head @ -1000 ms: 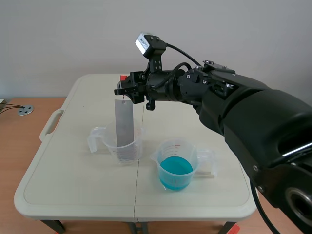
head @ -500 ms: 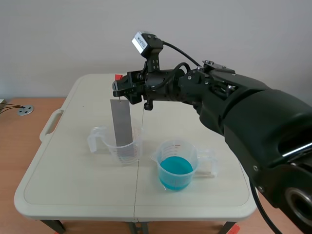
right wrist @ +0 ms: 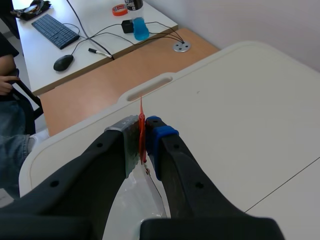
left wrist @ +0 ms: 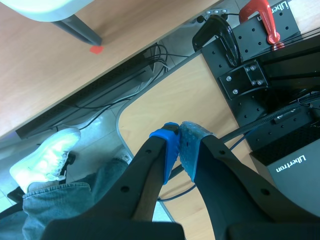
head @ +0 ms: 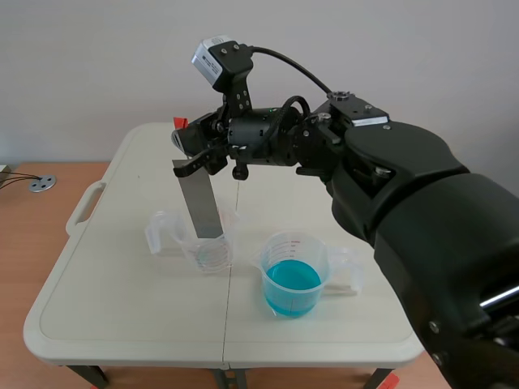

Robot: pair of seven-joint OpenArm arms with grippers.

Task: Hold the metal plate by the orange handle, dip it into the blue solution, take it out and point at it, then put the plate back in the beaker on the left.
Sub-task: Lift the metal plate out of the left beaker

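**Presently in hand: metal plate (head: pixel 201 198), clamped at its orange handle (right wrist: pixel 142 125)**

Item: one thin, flat, rectangular strip of dull grey metal, smooth-faced and straight-edged. It is judged stiff and light but slick, and likely to swivel if pinched loosely. Hold is best taken on the narrow orange tab at its upper end, clear of the part to be wetted.

Holder: the right gripper (right wrist: pixel 144 136) is closed upon that tab. The tab is pressed between the blue pad and the grey one, with scarcely a gap. The left gripper (left wrist: pixel 179 147) is seen off the table, its pads brought together on nothing.

Location: the plate is hung tilted, upper end toward 11 o'clock and lower end toward 5 o'clock, over the left beaker (head: pixel 212 253). Its lower edge is at or just within the rim; which of the two cannot be told.

Associated: the left beaker is of clear plastic, handled and marked with graduations. A second beaker (head: pixel 308 247) of like make is set near it at 3 o'clock and is part-filled with blue solution (head: pixel 292 279). Both are stood on a pale, matt table (head: pixel 122 300).
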